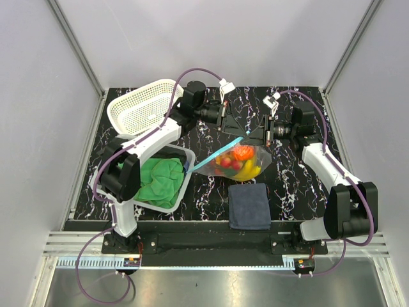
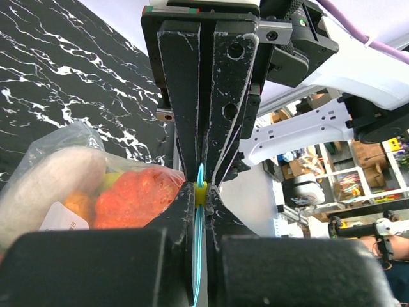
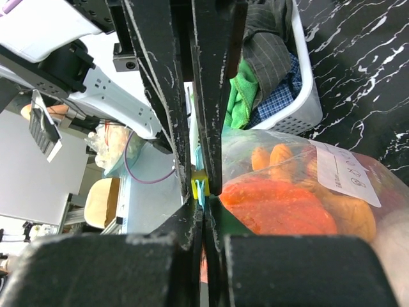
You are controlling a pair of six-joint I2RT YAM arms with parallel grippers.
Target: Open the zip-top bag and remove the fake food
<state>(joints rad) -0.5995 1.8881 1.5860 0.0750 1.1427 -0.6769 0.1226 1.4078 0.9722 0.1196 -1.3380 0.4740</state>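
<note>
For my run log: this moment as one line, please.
left claw: shut on bag | right claw: shut on bag | food: inside bag

The zip-top bag (image 1: 255, 160) is showing over the middle of the black marbled table (image 1: 300, 185), a clear, floppy pouch bulging with the fake food (image 1: 239, 163): a yellow banana bunch (image 1: 249, 171), a round orange-red fruit (image 1: 243, 152), red berries (image 1: 225, 162) and a pale piece (image 2: 51, 179) (all pressing against the plastic). Its teal zip strip (image 1: 214, 160) is stretching out in a slanted line, carrying a small yellow tab (image 2: 201, 190), where the left gripper (image 2: 199, 198) and right gripper (image 3: 203, 198) are both pinching it.
</note>
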